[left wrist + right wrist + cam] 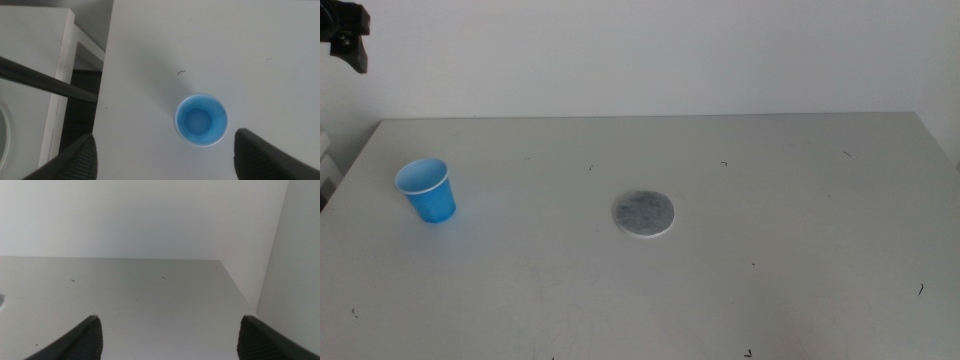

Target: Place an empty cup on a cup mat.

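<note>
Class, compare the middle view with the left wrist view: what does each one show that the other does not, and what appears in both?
Only the middle view shows the cup mat, lying flat near the table's centre, apart from the cup and to its right, and the table's full width. Only the left wrist view shows both jaws of the left gripper, spread wide above the cup, the cup's empty inside, and white furniture beside the table edge. Both show the cup, upright on the table.

The small blue tapered disposable cup (426,190) is seen upright at the frame's left on the grey worktop (800,230), well apart from the thin round grey cup mat (644,214) at centre.
</note>
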You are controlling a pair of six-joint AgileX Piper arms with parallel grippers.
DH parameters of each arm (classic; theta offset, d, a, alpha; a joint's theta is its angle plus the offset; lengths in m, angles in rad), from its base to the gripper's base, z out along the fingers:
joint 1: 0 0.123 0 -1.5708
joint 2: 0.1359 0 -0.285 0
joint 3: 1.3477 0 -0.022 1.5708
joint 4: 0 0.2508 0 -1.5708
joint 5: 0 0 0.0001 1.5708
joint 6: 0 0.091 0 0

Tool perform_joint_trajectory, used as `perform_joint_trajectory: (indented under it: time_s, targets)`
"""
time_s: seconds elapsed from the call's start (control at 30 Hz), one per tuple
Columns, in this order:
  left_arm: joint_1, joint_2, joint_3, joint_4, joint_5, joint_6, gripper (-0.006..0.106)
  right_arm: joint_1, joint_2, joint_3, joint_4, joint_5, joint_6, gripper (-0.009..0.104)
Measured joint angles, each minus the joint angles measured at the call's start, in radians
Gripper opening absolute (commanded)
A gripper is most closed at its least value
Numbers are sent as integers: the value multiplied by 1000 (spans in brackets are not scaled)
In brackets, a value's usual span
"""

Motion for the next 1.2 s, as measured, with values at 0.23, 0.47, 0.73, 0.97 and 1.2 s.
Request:
perform_joint_trajectory:
  time_s: [0.23, 0.47, 0.73, 0.97, 1.2]
  targets:
    - [0, 121, 0, -31, 41, 73, 105, 0, 0, 0, 0, 0, 0, 94]
    - [1, 258, 0, -39, 18, 96, 105, 0, 0, 0, 0, 0, 0, 94]
    - [14, 388, 0, -53, -54, 97, 105, 0, 0, 0, 0, 0, 0, 94]
    - [20, 477, 0, -75, -122, 98, 97, 0, 0, 0, 0, 0, 0, 94]
    - [21, 514, 0, -101, -131, 107, 32, 0, 0, 0, 0, 0, 0, 94]
